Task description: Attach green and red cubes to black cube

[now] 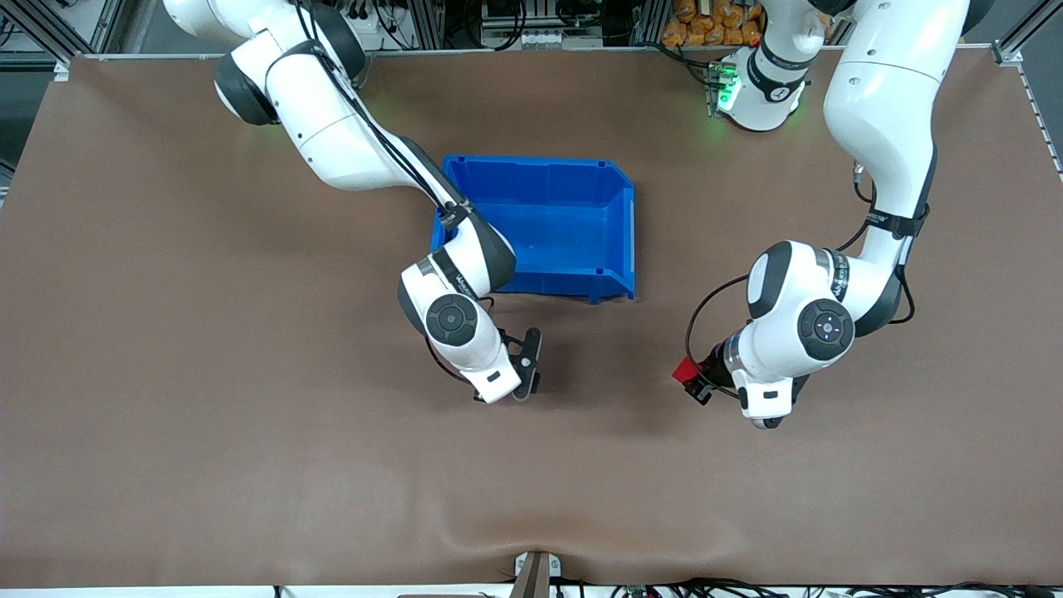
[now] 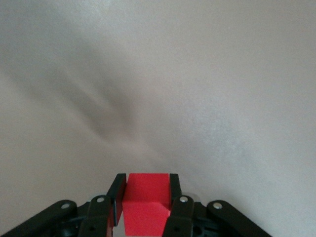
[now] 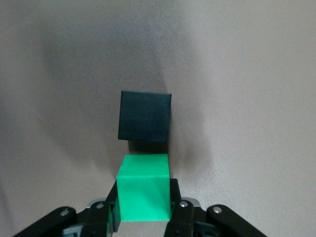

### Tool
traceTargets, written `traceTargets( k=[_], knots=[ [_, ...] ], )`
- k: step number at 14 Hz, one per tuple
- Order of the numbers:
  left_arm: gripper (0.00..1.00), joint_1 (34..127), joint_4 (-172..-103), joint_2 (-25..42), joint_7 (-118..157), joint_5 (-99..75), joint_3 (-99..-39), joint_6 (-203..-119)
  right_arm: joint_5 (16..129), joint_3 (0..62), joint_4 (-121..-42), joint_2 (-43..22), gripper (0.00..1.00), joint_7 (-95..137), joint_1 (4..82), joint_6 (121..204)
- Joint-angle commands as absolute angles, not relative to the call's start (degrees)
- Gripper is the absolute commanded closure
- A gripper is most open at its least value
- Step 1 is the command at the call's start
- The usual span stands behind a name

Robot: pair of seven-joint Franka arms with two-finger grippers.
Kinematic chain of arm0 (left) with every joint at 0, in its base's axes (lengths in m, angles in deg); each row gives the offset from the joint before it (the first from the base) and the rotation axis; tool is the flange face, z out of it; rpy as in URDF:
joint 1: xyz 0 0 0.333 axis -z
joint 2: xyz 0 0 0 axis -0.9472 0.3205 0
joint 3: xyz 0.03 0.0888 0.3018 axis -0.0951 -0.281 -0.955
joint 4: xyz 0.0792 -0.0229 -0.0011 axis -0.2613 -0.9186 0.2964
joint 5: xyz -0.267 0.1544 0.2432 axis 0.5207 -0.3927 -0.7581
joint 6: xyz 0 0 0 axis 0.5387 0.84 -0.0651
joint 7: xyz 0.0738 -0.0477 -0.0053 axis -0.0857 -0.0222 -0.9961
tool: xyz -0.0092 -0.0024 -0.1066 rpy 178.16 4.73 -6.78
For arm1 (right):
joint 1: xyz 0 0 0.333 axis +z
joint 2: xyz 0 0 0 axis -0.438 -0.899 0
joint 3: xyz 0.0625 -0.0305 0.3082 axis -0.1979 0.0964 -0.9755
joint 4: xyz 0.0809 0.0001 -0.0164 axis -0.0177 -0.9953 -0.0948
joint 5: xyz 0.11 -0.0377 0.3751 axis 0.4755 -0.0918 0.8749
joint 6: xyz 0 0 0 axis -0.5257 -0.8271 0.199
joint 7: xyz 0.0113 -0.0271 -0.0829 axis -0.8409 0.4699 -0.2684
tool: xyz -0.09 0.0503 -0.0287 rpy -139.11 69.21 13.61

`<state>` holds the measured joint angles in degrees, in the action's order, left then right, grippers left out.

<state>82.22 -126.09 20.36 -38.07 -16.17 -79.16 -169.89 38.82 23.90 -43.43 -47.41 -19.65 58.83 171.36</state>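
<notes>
While blue bin (image 1: 573, 220) sits apart, left pincer (image 2: 146, 207) clamps red cube (image 2: 146, 200), right pincer (image 3: 144, 207) green cube (image 3: 144, 187).

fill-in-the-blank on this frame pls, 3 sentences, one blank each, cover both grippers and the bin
1. The left gripper is shut on the ___ cube.
2. The right gripper holds the green cube next to the ___ cube.
3. The bin on the table is ___ in colour.

Missing words: red; black; blue

Brown table (image 1: 166, 415) w/ blue bin (image 1: 573, 187) on it.
</notes>
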Motion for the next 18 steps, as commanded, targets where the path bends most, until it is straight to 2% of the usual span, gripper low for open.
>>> traceTargets(
  k=[1, 8, 9, 10, 12, 18],
  knots=[
    [1.0, 83.52, -123.2, 22.38, -39.13, -14.36, -79.31, -169.7, 38.62, 24.63, -41.02, -48.81, 1.0, -18.76, 59.81, 171.78],
    [1.0, 83.26, -122.94, 22.29, -38.25, -10.67, -79.4, -169.79, 38.62, 24.72, -40.85, -49.51, 1.0, -18.76, 59.99, 173.89],
    [1.0, 82.82, -122.94, 22.12, -38.08, -10.58, -79.23, -169.79, 38.62, 24.72, -40.85, -49.51, 0.95, -18.76, 59.99, 173.98],
    [1.0, 83.34, -122.85, 21.86, -38.6, -10.14, -79.05, -169.79, 38.54, 24.72, -40.85, -49.51, 0.69, -18.76, 60.42, 173.98],
    [1.0, 83.52, -122.85, 21.59, -39.04, -10.05, -78.96, -169.79, 38.62, 24.98, -41.02, -49.6, 0.0, -18.76, 60.51, 175.03],
    [1.0, 83.52, -122.94, 21.59, -38.16, -11.02, -79.05, -169.7, 38.1, 25.07, -41.37, -49.25, 0.0, -18.68, 60.87, 175.03]
  ],
)
